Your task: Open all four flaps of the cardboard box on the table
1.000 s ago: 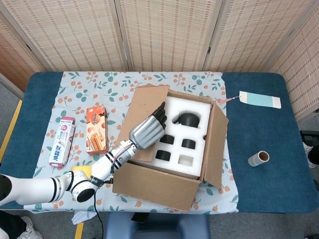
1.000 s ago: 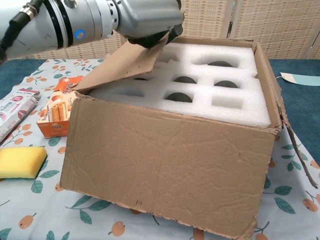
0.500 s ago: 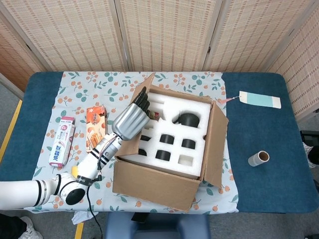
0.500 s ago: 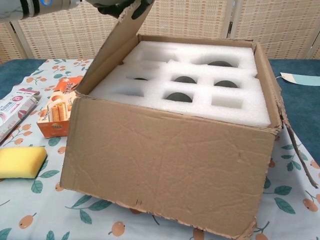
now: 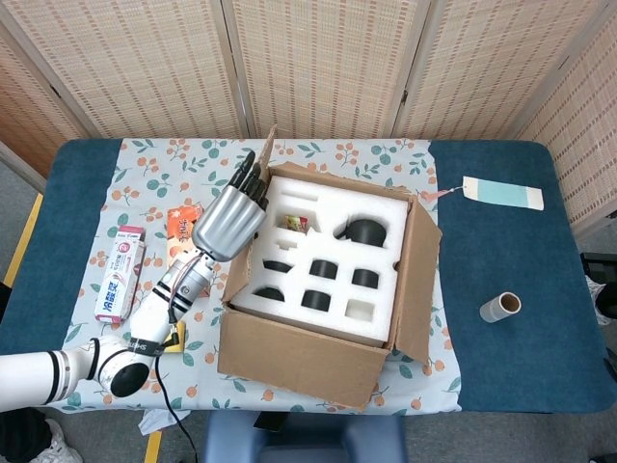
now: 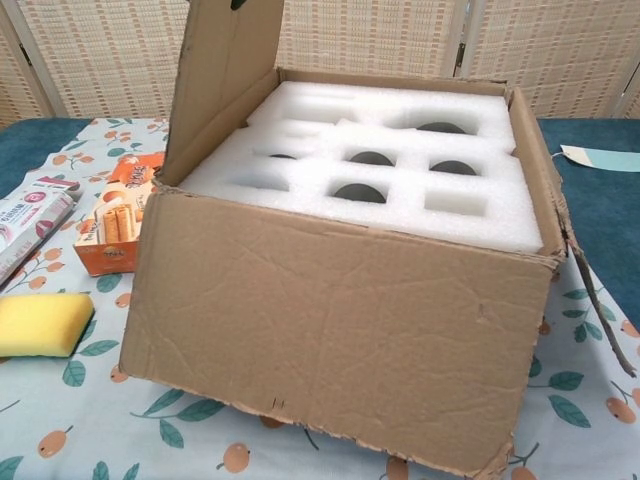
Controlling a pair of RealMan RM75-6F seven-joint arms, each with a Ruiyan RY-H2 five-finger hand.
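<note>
A: Where is the cardboard box [image 5: 328, 289] located?
B: It is set on the floral tablecloth [image 5: 164, 169], mid-table. White foam insert [image 5: 328, 260] with round and square cutouts is exposed from above.

A: Flap status?
B: The left flap [image 6: 222, 85] is seen standing roughly upright in the chest view. The right flap [image 5: 416, 280] is folded outward and down. Near and far flaps cannot be told apart from the box walls.

A: Left hand [image 5: 228, 220]?
B: It is gripping the left flap by its upper edge, a fingertip showing on the inner face.

A: Right hand?
B: It is shown in neither view.

A: Other items?
B: An orange snack box [image 6: 118, 215], a toothpaste box [image 5: 119, 275] and a yellow sponge [image 6: 40, 322] are seen left of the box. A cardboard tube [image 5: 501, 307] and a light blue tag [image 5: 503, 192] are placed well apart on the right.
</note>
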